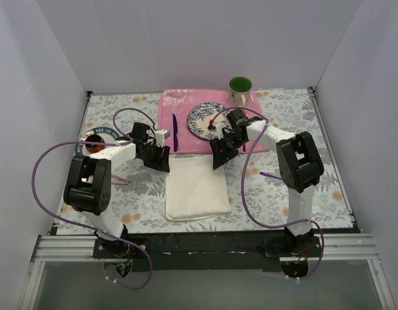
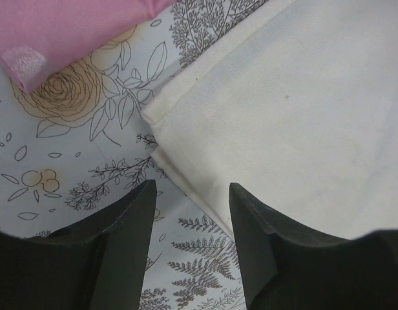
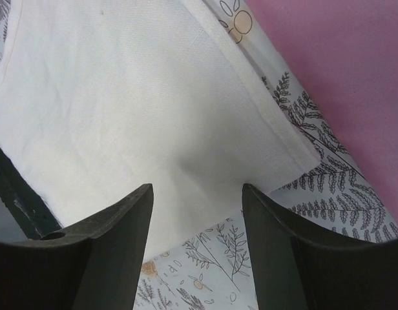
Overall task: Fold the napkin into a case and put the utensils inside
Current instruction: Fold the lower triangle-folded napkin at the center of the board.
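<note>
Floral table (image 1: pixel 286 132); left end effector (image 1: pixel 163 164) covers napkin (image 1: pixel 196 190) corner.

Bright, even diffuse light; faint soft shadows; all views fairly sharp.

Robot lab booth dressed as a dining table, plain white panels (image 1: pixel 44 77) walling in a floral tablecloth (image 1: pixel 283 116), pink placemat (image 1: pixel 179 103) at the back, patterned plate (image 1: pixel 202 119) on it, green mug (image 1: pixel 240 87) at its far right corner, aluminium rail (image 1: pixel 63 248) well nearer than it.

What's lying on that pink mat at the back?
A patterned plate and a dark purple utensil on the pink mat. The right arm covers its right side, hiding anything there.
</note>
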Motion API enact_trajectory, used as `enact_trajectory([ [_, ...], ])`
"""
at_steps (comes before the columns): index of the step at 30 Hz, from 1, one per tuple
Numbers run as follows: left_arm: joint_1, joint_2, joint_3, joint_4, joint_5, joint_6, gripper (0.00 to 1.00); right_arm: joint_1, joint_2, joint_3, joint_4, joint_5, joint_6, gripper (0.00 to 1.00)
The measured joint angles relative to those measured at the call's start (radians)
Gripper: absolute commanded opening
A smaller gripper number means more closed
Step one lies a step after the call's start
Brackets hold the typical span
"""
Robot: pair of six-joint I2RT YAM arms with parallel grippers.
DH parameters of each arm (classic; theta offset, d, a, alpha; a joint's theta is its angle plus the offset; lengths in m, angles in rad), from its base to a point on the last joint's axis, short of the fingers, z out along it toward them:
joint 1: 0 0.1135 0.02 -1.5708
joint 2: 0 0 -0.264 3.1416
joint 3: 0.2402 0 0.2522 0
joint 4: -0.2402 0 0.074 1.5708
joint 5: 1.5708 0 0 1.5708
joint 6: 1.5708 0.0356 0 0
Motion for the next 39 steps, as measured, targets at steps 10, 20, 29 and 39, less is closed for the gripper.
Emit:
enact_trajectory([
  [10, -0.025, 0.016, -0.018, 0.053, -0.060, -0.037, 0.43, -0.043, 0.036, 0.001, 0.025, -0.023, 0.047, 0.62],
  [20, -0.069, 0.023, -0.025, 0.110, -0.113, -0.026, 0.27, -0.026, 0.041, -0.008, 0.081, -0.032, 0.082, 0.59],
  [29, -0.071, 0.058, -0.005, 0.153, -0.126, -0.020, 0.10, -0.026, 0.043, -0.015, 0.100, -0.035, 0.097, 0.58],
  [39, -0.071, 0.069, 0.007, 0.155, -0.124, -0.019, 0.00, -0.060, 0.043, 0.008, 0.079, 0.004, 0.074, 0.62],
])
